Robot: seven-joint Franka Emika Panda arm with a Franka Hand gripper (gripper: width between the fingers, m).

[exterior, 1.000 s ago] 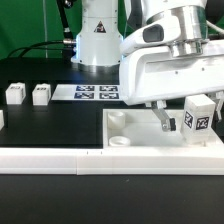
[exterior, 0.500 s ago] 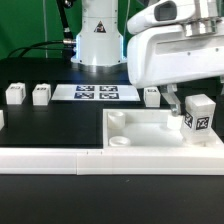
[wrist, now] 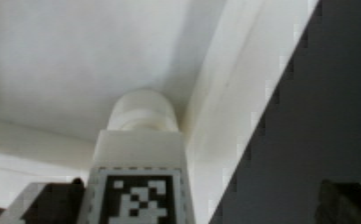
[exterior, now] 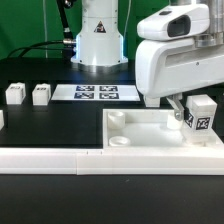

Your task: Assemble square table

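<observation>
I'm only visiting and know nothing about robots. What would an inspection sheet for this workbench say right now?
Surface: black table, with the marker board lying flat on it.
Job's things: white square table top with round corner sockets; one tagged leg upright in it at the exterior view's right; at least three loose legs and on the table.
Clutter: long white rail along the front.
Gripper: gripper open, fingers either side of the tagged leg, gaps showing in the wrist view.
Cables: a black one running left from the robot's base.
Surroundings: robot's white base; green backdrop.
</observation>
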